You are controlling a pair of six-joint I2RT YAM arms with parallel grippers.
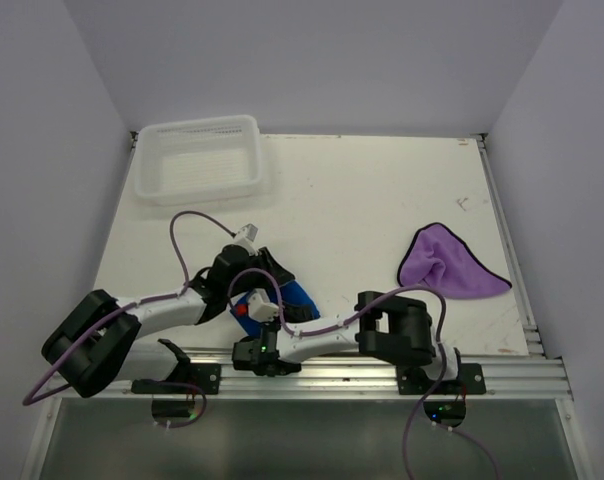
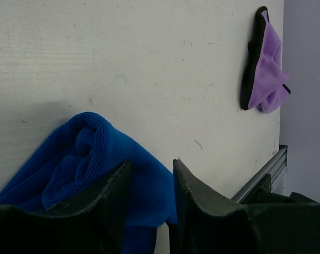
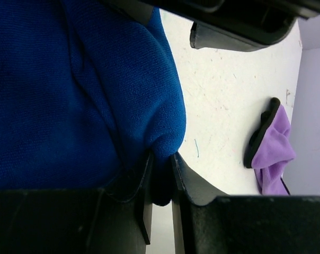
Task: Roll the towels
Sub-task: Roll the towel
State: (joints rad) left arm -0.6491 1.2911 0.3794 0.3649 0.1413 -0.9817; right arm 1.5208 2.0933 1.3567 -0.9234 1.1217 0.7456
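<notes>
Two dark fingers (image 2: 107, 206) of the left gripper (image 2: 150, 166) fill the bottom of the left wrist view. They stand a little apart, and between them sits an edge of the blue towel (image 2: 91, 153). I cannot tell if they press it or only frame it. Left of the fingers and just beyond them the towel is bunched in thick folds, partly rolled already by my judgement. Far beyond the fingers, to the right, the purple towel (image 2: 266, 69) lies crumpled on the white table (image 2: 123, 53).

From the right wrist, the right gripper (image 3: 161, 159) is clenched on a fold of the blue towel, and the cloth bulges above and to the left of the fingertips. This pinch probably keeps one end fixed while the other arm turns the cloth. The purple towel is well apart, to the right of these fingers.

From above, both arms bend inward and meet over the blue towel at the near edge (the grippers themselves are hard to separate here). The purple towel lies loose and not rolled far to the right of them, and a white basket (image 1: 197, 160) stands well beyond them at the back left.
</notes>
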